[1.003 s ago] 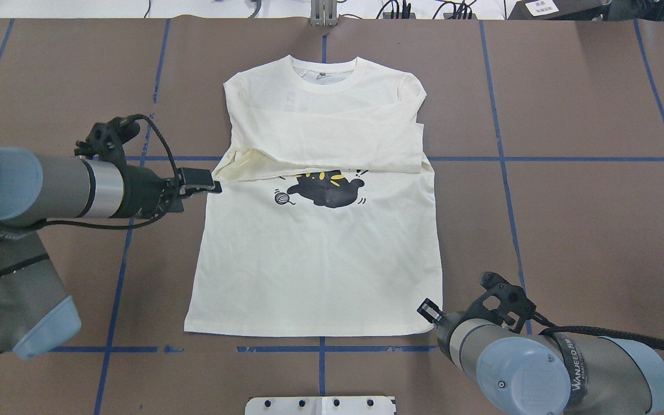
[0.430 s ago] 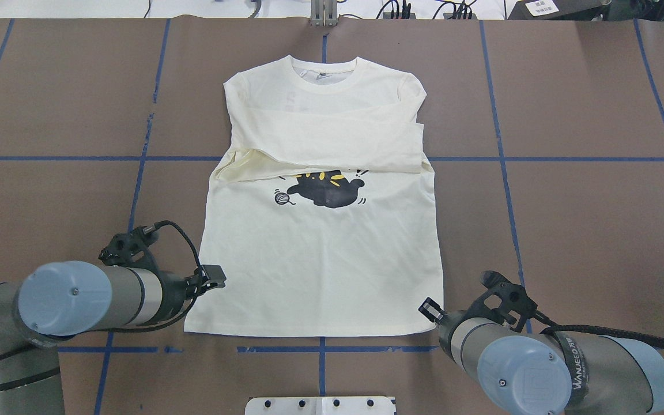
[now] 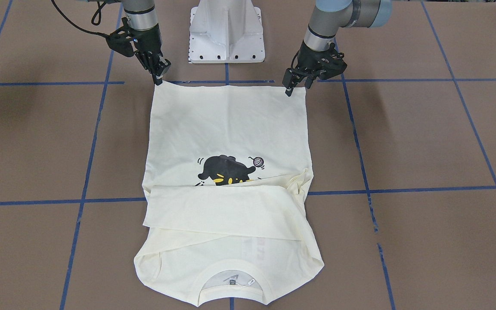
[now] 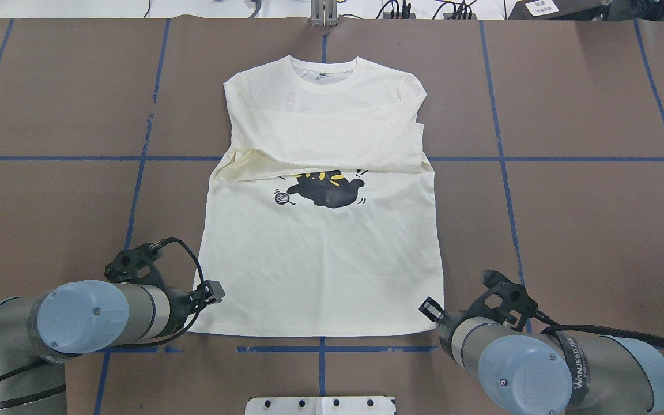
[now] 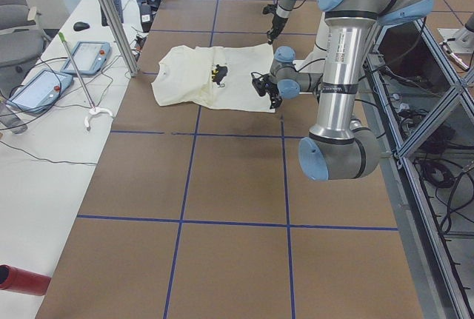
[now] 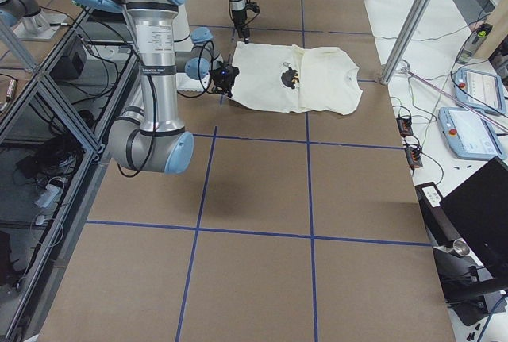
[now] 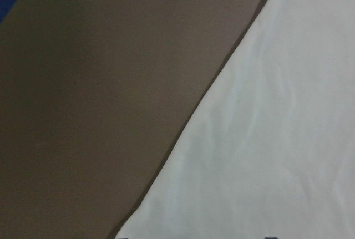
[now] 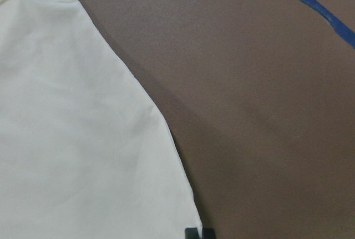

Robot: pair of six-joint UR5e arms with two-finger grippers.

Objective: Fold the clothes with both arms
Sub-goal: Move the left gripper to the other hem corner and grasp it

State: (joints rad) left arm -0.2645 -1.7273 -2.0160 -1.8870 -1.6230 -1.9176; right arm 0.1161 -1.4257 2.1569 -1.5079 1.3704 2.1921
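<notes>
The clothes, a cream long-sleeved T-shirt with a black cat print, lie flat on the brown table, collar at the far side. Both sleeves are folded across the chest. My left gripper hangs open over the hem's left corner, its jaws apart on either side of the shirt's edge. The left wrist view shows only that edge of the shirt and bare table. At the hem's right corner my right gripper is shut on the cloth. Its dark fingertips meet at the shirt's corner.
The white pedestal base stands just in front of the hem, between the two arms. Blue tape lines cross the brown table. A white side bench with tablets and a metal post lies beyond the collar end.
My left arm has swung from the folded sleeve at the shirt's left side back to the hem's left corner. The right arm and the shirt have stayed put.
</notes>
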